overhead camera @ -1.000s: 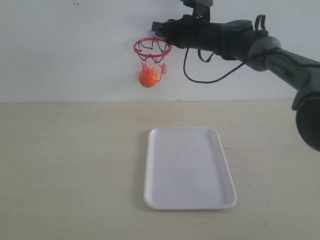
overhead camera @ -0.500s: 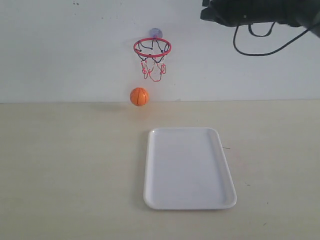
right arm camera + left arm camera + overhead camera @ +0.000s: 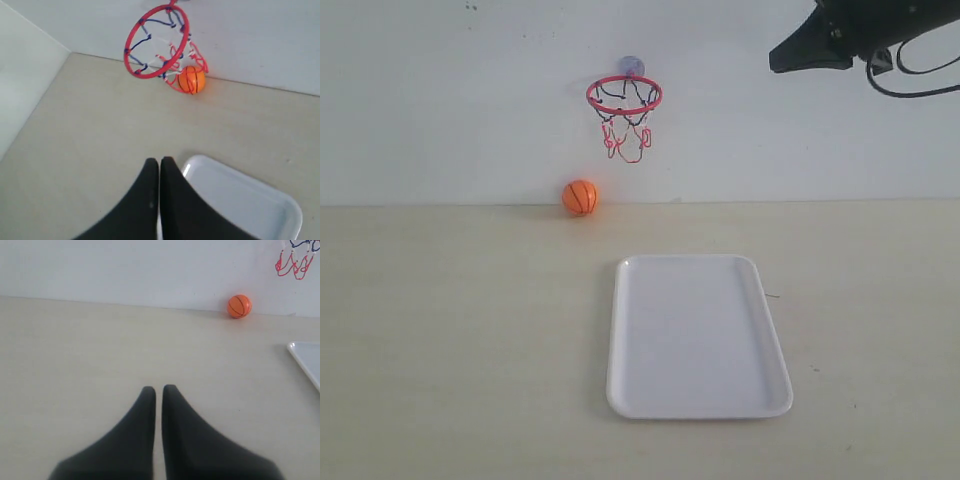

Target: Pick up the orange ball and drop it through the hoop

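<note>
Both pairs of fingers are pressed together and hold nothing: the left gripper [image 3: 158, 388] low in its wrist view, the right gripper [image 3: 159, 160] raised at the exterior frame's upper right. The orange ball [image 3: 579, 197] lies at the foot of the wall, upper centre, below-left of the hoop [image 3: 624, 95] and beyond the white tray [image 3: 690, 340]. It looks light, smooth and ready to roll; pinching across its widest middle seems safest.
</note>
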